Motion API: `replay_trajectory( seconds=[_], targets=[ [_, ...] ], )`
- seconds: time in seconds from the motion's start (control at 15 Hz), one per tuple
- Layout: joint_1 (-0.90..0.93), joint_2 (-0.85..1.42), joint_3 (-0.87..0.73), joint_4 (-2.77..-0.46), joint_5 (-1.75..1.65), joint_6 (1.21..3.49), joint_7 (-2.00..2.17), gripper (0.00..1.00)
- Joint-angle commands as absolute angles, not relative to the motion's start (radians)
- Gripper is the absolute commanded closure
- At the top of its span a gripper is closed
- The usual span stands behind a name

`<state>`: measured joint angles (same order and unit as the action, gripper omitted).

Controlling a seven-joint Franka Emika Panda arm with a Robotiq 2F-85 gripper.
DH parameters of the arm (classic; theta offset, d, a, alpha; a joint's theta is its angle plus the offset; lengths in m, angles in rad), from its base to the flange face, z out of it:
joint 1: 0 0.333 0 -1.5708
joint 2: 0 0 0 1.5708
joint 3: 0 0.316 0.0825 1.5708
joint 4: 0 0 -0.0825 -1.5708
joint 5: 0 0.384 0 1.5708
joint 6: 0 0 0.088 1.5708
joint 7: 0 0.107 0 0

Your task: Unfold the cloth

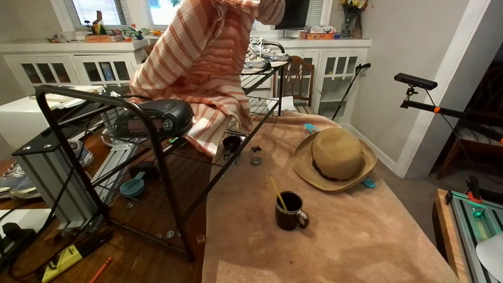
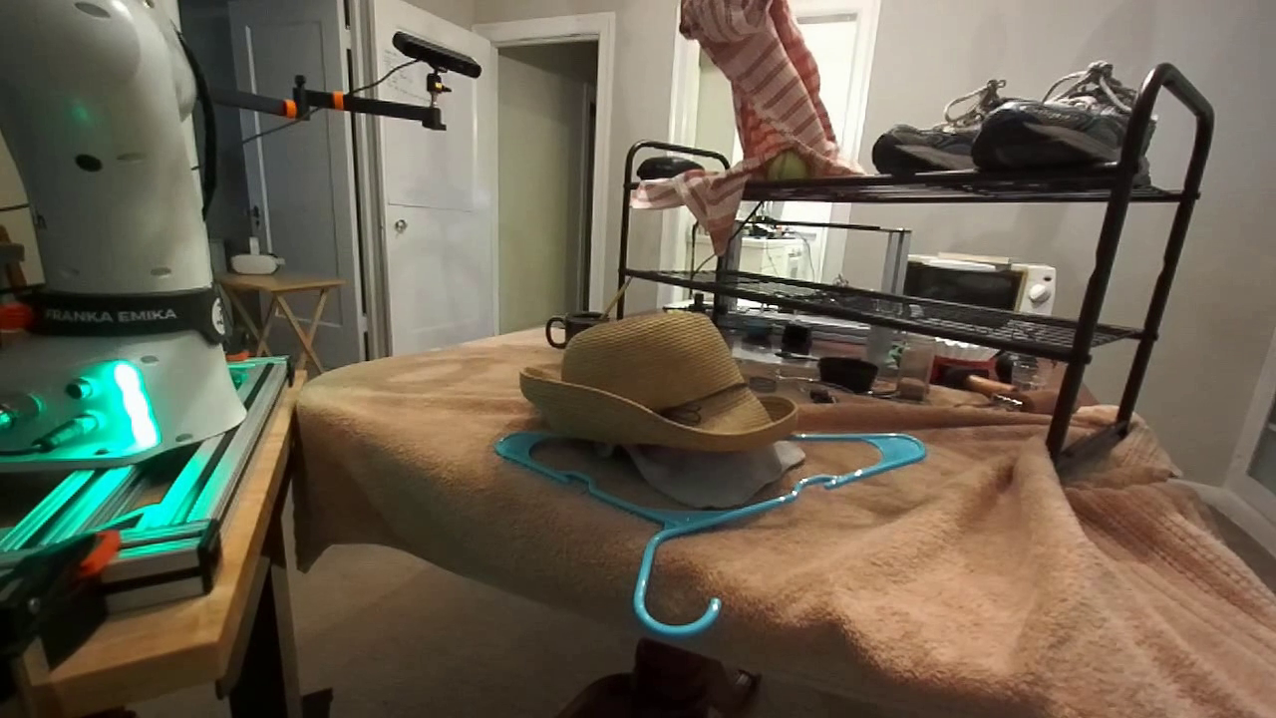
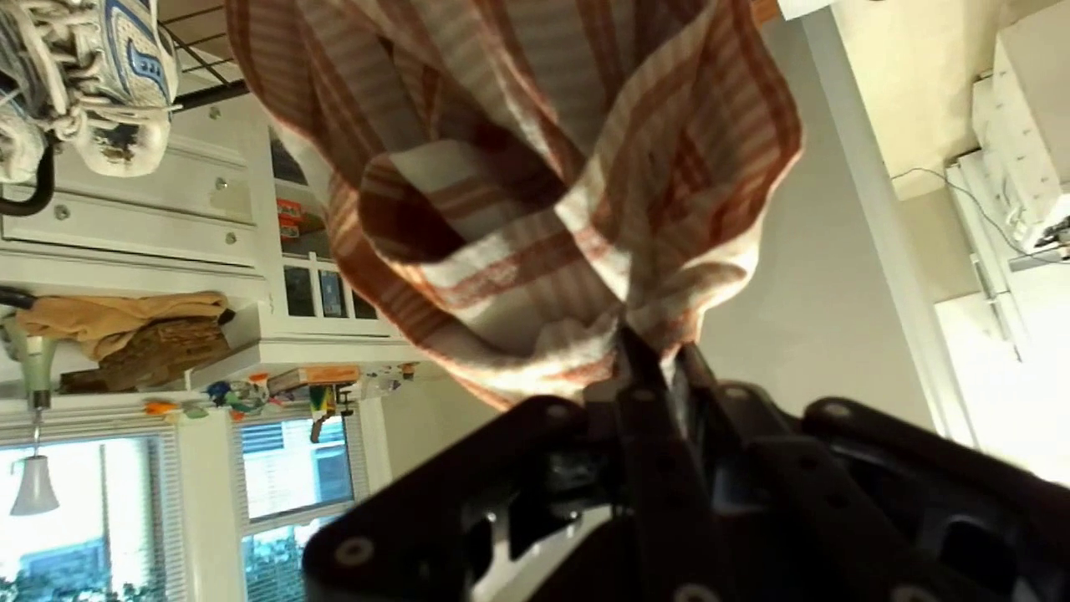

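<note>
"Up at 11 o'clock in an exterior view, what've we got?"

"Striped cloth (image 1: pixel 204 70), hanging rumpled; lower end's over the rack (image 1: pixel 169 191), w/ one corner past the edge at its approx. 6 o'clock."

"& the gripper (image 3: pixel 663 355)?"

"Wrist view: jaws drawn in tight on bunched cloth, which fans out toward 11 & 12 o'clock."

"Nearby?"

"From cloth, same ext. view: clock radio (image 1: pixel 165 112) just beside at 8, shoes (image 1: pixel 257 65) at 3, straw hat (image 1: pixel 338 153) at 4 on brown blanket (image 1: pixel 353 232), mug (image 1: pixel 289 218) w/ pencil (image 1: pixel 278 193) at 5."
</note>
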<state>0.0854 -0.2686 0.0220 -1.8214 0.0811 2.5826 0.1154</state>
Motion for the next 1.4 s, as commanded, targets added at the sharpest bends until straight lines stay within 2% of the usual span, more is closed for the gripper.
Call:
replay_trajectory(
  seconds=[0.0,0.27,0.8,1.07,1.33],
  targets=[
    [0.087,-0.392,0.021,-1.975,0.116,2.669,0.065,0.98],
    [0.076,-0.478,0.027,-2.074,0.095,2.727,0.073,0.98],
    [-0.055,-0.579,0.094,-2.242,-0.107,2.632,0.086,0.98],
    [-0.127,-0.572,0.152,-2.288,-0.256,2.512,0.097,0.98],
    [-0.108,-0.535,0.168,-2.308,-0.327,2.337,0.072,0.98]
  ],
)
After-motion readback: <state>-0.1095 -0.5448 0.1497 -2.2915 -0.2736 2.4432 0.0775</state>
